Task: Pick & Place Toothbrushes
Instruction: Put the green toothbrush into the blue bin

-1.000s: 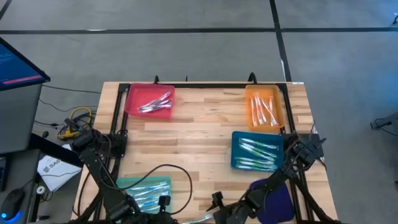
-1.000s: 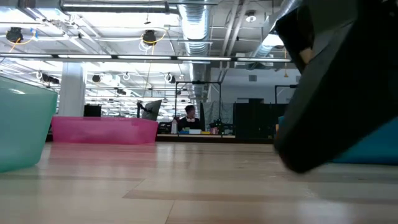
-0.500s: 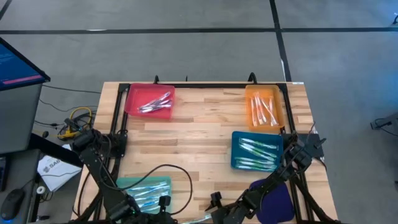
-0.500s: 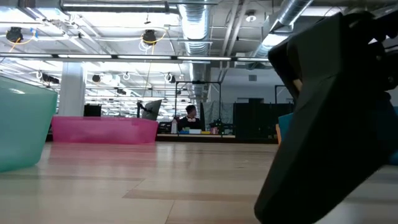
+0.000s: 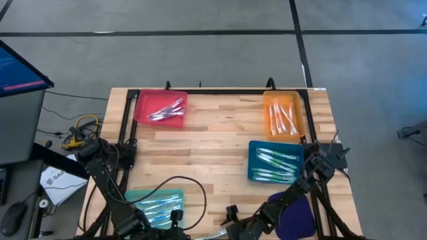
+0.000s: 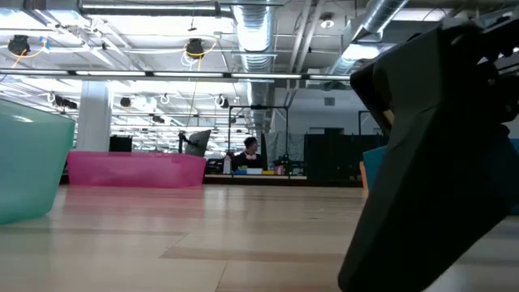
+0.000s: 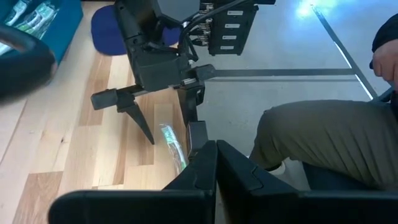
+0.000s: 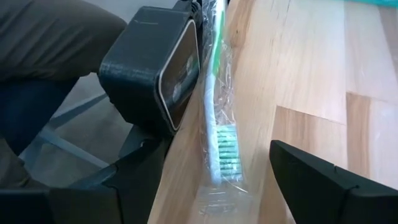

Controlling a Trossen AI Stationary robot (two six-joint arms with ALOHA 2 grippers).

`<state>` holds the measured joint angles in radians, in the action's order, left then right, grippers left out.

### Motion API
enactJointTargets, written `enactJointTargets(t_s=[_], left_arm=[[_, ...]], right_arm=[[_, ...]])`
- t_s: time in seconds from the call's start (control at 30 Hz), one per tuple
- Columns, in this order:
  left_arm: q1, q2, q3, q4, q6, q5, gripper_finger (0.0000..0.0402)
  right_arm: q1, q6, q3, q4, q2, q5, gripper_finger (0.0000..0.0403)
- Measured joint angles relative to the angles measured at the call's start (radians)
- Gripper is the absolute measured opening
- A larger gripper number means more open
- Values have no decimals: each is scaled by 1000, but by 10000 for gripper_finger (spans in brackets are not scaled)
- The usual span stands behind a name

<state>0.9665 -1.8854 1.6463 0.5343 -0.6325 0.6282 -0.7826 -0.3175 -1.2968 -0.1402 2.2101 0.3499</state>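
One toothbrush (image 8: 217, 130), white with a green handle and green bristles, lies in a clear wrapper along the table's near edge (image 5: 208, 233). My left gripper (image 7: 215, 152) is shut, well above the table. My right gripper (image 8: 224, 183) is open; its fingers (image 7: 142, 124) stand on either side of the bristle head without touching it. More toothbrushes lie in the red tray (image 5: 161, 108), orange tray (image 5: 283, 115), blue tray (image 5: 275, 162) and teal tray (image 5: 155, 203). My left gripper is shut on nothing. The toothbrush's bristle head (image 7: 169, 135) rests on the wood.
A purple tray (image 5: 293, 212) sits under my right arm at the near right corner. A black cable (image 5: 190, 183) loops across the near middle of the table. A seated person's leg (image 7: 311, 137) is just beyond the near edge. Bare wood spans the table's middle.
In the low view my right arm has come lower and toward the table's left, filling more of the picture, then it has held still. The toothbrush and my left gripper have stayed where they were.
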Motion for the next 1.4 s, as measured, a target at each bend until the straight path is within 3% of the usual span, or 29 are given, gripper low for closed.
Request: enactJointTargets(t_s=[0.23,0.77,1.4], left_arm=[[0,0,0,0,0,0,0],[0,0,0,0,0,-7,0],[0,0,0,0,0,-8,0]], right_arm=[[22,-48,0,17,-3,-73,285],[26,-50,1,16,-2,-76,279],[27,-41,3,24,-1,-78,128]])
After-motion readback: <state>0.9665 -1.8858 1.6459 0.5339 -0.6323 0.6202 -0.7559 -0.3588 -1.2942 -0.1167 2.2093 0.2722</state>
